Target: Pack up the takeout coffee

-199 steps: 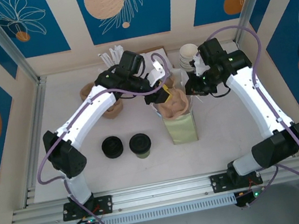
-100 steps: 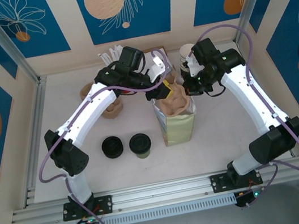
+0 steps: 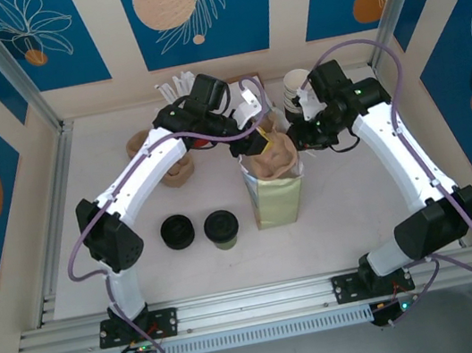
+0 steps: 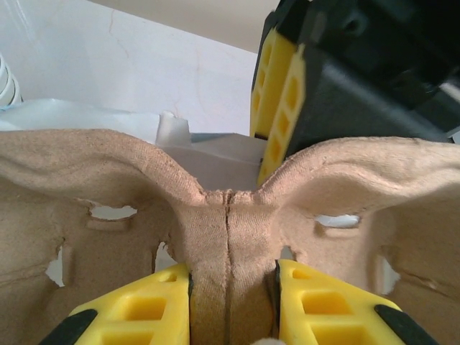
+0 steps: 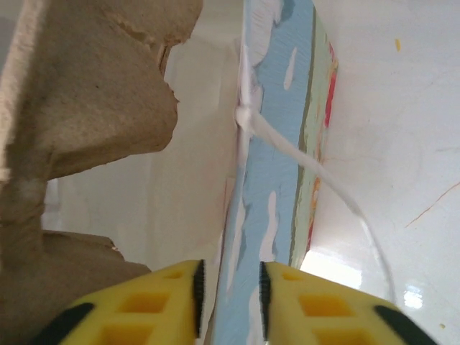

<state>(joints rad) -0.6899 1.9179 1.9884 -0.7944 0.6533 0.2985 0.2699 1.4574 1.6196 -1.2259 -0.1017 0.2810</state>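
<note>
Step in hand, as I judge it: seating pulp cup carrier [image 4: 230, 215] in paper bag [image 3: 279, 205], centre frame.
- Left gripper [image 4: 232, 287]: narrow, clamped on carrier's middle ridge.
- Right gripper [image 5: 228, 287]: fingers astride paper bag wall; pinching or loose, cannot tell.
- Advice: hold bag mouth spread, lower carrier level, avoid snagging rim.
- Takeout coffee [image 3: 221, 230]: lower centre-left, apart from bag, upright on table [image 3: 359, 210]; round black lid, olive-green side.

**Bag straightens and slides left**

The paper bag [image 3: 276, 199] now stands squarer and sits a little nearer the left and far edges of the tabletop [image 3: 362, 228]. My right gripper [image 3: 296, 128] barely moves. My left gripper [image 3: 258, 143], with the cup carrier [image 3: 275, 159], shifts slightly toward the far edge.
</note>
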